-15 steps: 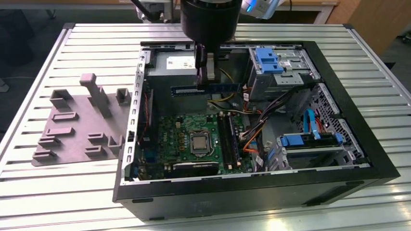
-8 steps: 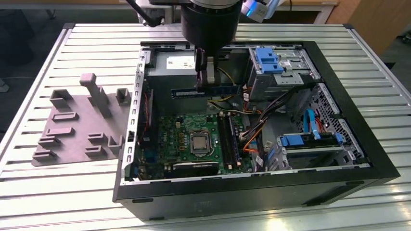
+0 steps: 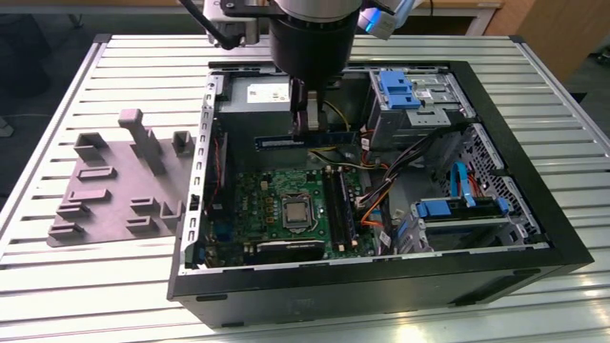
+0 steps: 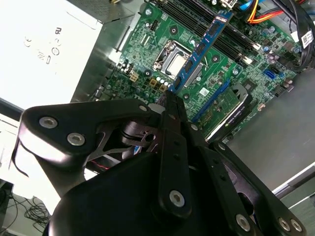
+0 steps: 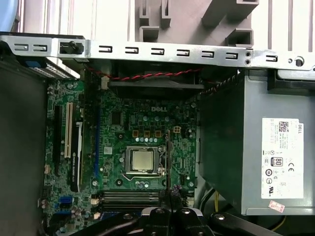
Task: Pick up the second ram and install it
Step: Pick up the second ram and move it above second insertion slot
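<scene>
Ram (image 3: 333, 137) hangs inside the open case (image 3: 381, 286), pinched near its middle by the tool (image 3: 306, 127), whose fingers are closed flat on the stick's two faces. In the second wrist view the ram (image 4: 202, 49) juts straight out from the closed tool (image 4: 170, 98), with the green board (image 4: 147, 59) well beneath it. To my eye it touches nothing but the fingers.

The stick hovers over the board's (image 3: 271, 193) edge beside the power supply (image 3: 262, 89), and its long axis runs along the exterior view's left and right. The slots (image 3: 338, 204) lie on the exterior view's right of the processor socket (image 3: 297, 213), with their length roughly square to the stick. The first wrist view shows the same thing. There the ram (image 5: 168, 157) appears edge-on as a thin dark line out of the tool (image 5: 170, 201), crossing the direction of the slots (image 5: 129, 196).

Room is tight. The power supply's wall (image 5: 236, 147) stands close on one side, and a bundle of cables (image 3: 376, 186) crowds the slots' far side toward the drive bays. The space above the socket looks open. The grey tray (image 3: 105, 214) sits outside the case on the desk (image 3: 96, 286), well apart from the tool.
</scene>
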Tool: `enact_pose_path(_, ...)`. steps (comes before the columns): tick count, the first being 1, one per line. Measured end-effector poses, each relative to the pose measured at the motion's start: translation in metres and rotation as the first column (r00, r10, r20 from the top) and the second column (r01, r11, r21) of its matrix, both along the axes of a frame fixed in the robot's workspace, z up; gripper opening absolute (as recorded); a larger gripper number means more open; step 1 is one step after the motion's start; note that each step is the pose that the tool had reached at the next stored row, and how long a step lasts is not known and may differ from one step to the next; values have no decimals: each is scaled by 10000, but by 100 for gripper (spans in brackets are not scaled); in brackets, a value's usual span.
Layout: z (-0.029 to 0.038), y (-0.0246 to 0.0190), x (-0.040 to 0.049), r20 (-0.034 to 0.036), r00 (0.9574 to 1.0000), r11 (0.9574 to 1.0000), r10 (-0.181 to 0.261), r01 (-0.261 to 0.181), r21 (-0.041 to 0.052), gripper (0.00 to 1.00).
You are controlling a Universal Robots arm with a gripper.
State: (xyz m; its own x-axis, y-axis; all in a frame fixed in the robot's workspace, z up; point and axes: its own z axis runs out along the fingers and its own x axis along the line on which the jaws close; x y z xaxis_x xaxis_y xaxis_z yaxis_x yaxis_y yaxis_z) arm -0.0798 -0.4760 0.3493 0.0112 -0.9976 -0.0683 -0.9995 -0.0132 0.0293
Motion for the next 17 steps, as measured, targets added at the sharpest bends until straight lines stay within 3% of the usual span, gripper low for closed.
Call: enact_pose_path(17,-121,-42,14,0,10000,10000,-25,25,0,11)
